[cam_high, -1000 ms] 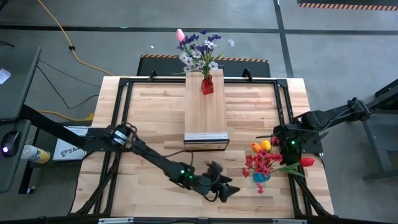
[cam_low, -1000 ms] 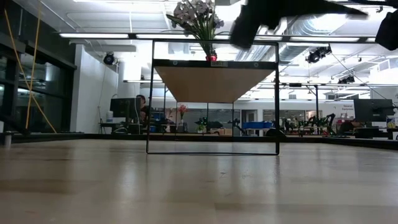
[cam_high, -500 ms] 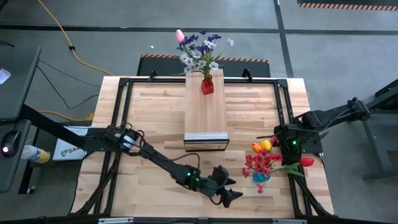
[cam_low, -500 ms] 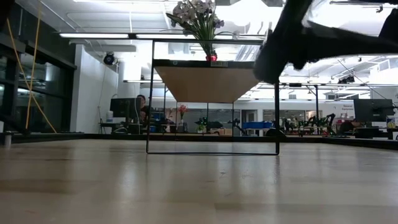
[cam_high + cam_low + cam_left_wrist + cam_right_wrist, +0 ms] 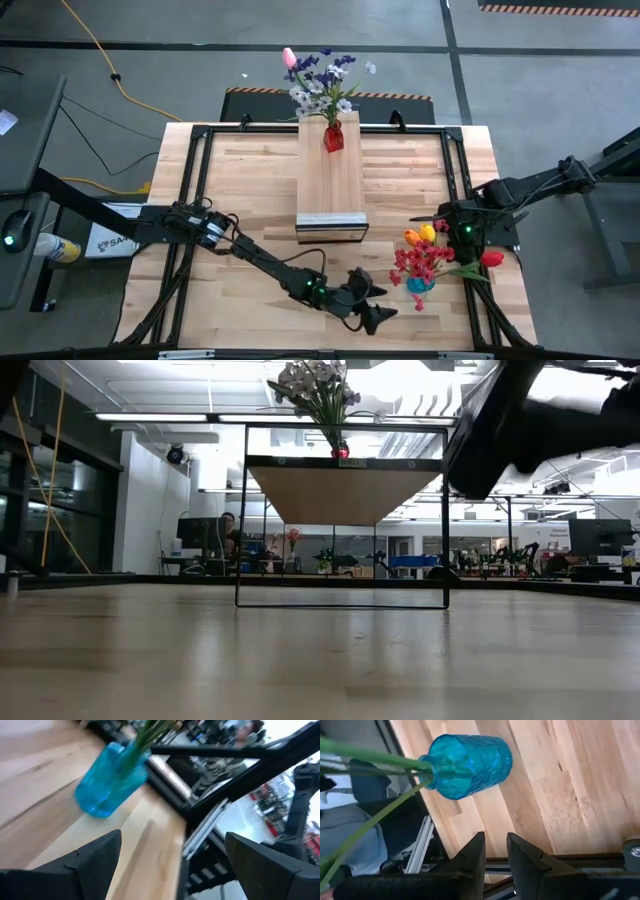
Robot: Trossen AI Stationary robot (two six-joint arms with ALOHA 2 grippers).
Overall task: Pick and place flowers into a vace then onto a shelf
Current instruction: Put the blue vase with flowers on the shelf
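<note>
A blue glass vase (image 5: 420,285) stands on the table near its right front corner and holds red, orange and yellow flowers (image 5: 424,252). A red tulip (image 5: 493,260) leans out toward the table's right edge. My left gripper (image 5: 385,306) hovers open just left of the blue vase (image 5: 110,780), fingers wide apart and pointing at it. My right gripper (image 5: 458,240) hangs above and to the right of the blue vase (image 5: 467,765); only a narrow gap separates its fingers, and nothing is between them. A red vase (image 5: 333,136) with purple and white sprays and a pink tulip stands on the shelf (image 5: 330,190).
The shelf runs down the table's middle from the far edge, and in the low view the shelf (image 5: 345,465) stands raised on a black frame. Black rails (image 5: 195,200) border the table's left and right sides. Bare tabletop lies left of the shelf.
My left gripper has gone toward the table's right edge and the blue vase, sinking a little and rolling about its own axis, still wide open. The vases and flowers have stayed in place.
</note>
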